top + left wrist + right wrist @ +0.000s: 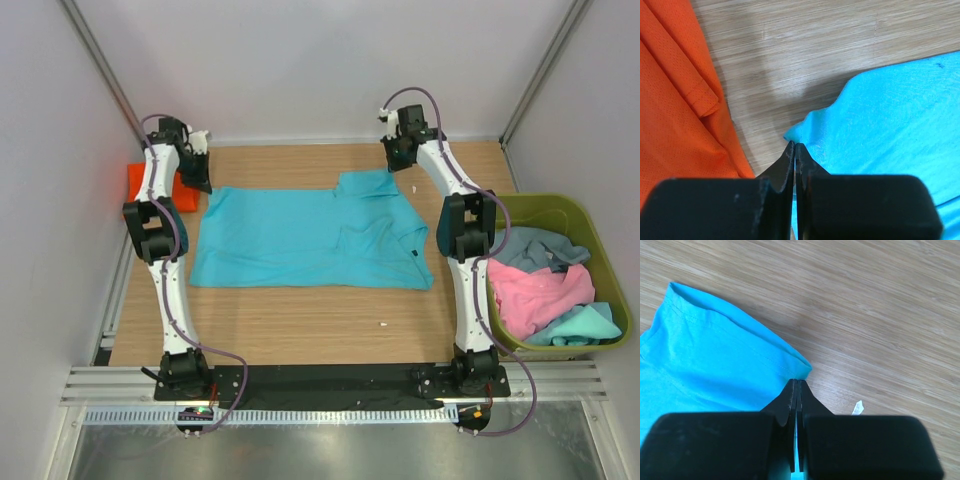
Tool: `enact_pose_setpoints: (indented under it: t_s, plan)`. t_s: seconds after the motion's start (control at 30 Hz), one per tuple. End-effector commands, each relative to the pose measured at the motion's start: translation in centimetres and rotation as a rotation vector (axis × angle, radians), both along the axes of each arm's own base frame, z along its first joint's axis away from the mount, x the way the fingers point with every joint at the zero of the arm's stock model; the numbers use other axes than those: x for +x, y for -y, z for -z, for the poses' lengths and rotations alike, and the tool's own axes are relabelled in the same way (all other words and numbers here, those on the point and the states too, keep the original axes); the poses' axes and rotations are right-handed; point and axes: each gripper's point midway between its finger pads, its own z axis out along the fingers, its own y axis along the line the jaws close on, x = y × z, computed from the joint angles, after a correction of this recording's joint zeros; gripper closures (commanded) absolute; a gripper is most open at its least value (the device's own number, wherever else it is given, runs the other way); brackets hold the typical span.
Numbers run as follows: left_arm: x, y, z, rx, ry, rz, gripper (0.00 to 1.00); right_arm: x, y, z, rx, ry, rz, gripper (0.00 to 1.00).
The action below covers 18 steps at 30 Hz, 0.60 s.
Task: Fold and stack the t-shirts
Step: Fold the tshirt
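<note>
So the turquoise shirt (300,235) is lying spread out flat on the wooden table (300,325), more toward the far edge than the near one, with one sleeve poking up toward the far right corner. The left gripper (795,150) is down at the shirt's far left corner, fingers pressed together with a bit of turquoise cloth pinched between them. Same deal with the right gripper (797,387): it's squeezed closed on the hem of that far right sleeve, and you can see a sliver of blue in the slit between the fingers. The orange shirt (675,100) sits folded at the far left corner of the table, just beside the left gripper and close to the turquoise corner, with bare wood between the two. An olive-green bin (545,201) hangs off the right edge, holding a grey-blue shirt (535,248), a pink shirt (540,290) and a teal shirt (585,325) in a heap. There's also a tiny white scrap (857,407) on the wood right by the right gripper.
</note>
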Motion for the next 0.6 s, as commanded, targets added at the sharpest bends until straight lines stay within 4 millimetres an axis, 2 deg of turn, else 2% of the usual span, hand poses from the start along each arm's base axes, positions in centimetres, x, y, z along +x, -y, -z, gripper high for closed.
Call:
enact_pose_setpoints:
  t_s: [0.0, 0.13, 0.23, 0.3, 0.33, 0.37, 0.4, 0.47, 0.5, 0.57]
  plan:
    - [0.8, 0.0, -3.6, 0.005, 0.082, -0.002, 1.0, 0.3, -0.4, -2.9, 0.015, 0.053, 0.006, 0.98]
    - [0.4, 0.0, -3.5, 0.006, 0.066, 0.0, 1.0, 0.3, -0.9, -2.6, 0.027, 0.042, -0.021, 0.99]
    - [0.3, -0.1, -4.2, 0.003, 0.079, 0.001, 1.0, -0.3, -1.2, -2.8, 0.042, 0.03, -0.03, 0.99]
    - [0.3, -0.4, -5.2, 0.006, 0.1, -0.003, 1.0, -0.7, -1.1, -4.0, 0.045, 0.043, -0.032, 0.99]
    - [0.2, -0.6, -5.6, 0.008, 0.106, 0.0, 1.0, -1.1, -1.1, -3.9, 0.043, 0.035, -0.034, 0.99]
    - [0.2, -0.6, -6.1, 0.01, 0.116, 0.001, 1.0, -1.3, -0.9, -5.1, 0.042, 0.052, -0.038, 0.99]
    - [0.1, -0.6, -6.5, 0.012, 0.124, 0.006, 1.0, -1.6, -0.9, -5.1, 0.041, 0.047, -0.04, 0.99]
    - [-0.3, -0.6, -6.3, 0.013, 0.12, 0.012, 1.0, -2.1, -0.8, -6.5, 0.043, 0.064, -0.041, 0.99]
    - [-0.3, -0.7, -7.4, 0.016, 0.149, 0.016, 1.0, -2.4, -0.7, -6.5, 0.043, 0.06, -0.04, 0.99]
    - [-0.7, -0.4, -7.4, 0.012, 0.143, 0.022, 1.0, -2.8, -0.7, -7.3, 0.05, 0.067, -0.041, 0.99]
